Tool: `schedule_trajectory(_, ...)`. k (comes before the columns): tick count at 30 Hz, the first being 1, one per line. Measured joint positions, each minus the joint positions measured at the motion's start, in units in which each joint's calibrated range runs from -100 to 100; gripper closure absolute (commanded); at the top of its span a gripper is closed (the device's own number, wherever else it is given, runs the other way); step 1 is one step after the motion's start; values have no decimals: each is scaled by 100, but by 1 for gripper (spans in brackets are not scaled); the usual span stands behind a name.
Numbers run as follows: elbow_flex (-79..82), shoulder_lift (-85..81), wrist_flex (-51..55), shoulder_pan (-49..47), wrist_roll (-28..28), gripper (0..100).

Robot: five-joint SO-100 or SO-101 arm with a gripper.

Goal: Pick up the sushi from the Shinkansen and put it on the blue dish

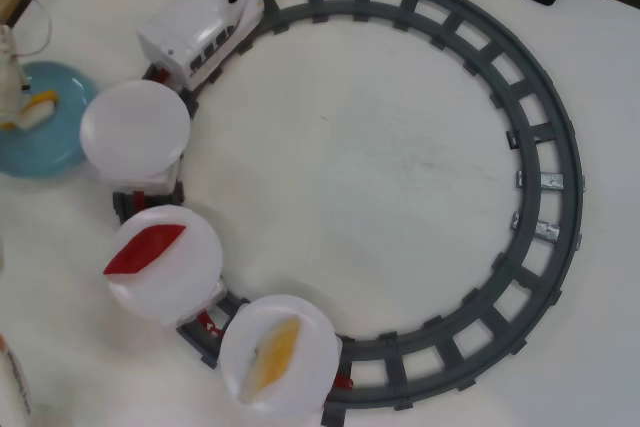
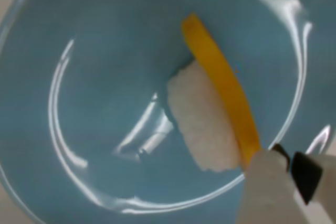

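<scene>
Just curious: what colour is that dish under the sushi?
Light blue and glossy, clearest in the wrist view.

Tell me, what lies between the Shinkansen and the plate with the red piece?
In the overhead view, one empty white plate sits between the Shinkansen and the red piece's plate.

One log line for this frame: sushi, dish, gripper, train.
orange-yellow sushi piece on white rice: on its side in glossy light-blue dish | gripper: at sushi end, state unclear | white toy train: on track

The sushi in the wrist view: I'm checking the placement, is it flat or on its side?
On its side: the sushi shows yellow topping edge-on beside its white rice, over the blue dish.
</scene>
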Motion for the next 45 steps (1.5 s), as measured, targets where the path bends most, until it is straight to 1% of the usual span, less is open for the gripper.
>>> schedule_trajectory(10,-494,321,0,16,-72,97)
schedule_trajectory(16,-503,329,269,98,-72,97)
schedule_trajectory(25,-576,346,1471,621,26,97)
schedule_trajectory(28,-759,346,1647,646,36,97)
schedule_trajectory(34,-1839,337,1714,695,41,97)
schedule_trajectory(45,-1940,295,1723,703,41,97)
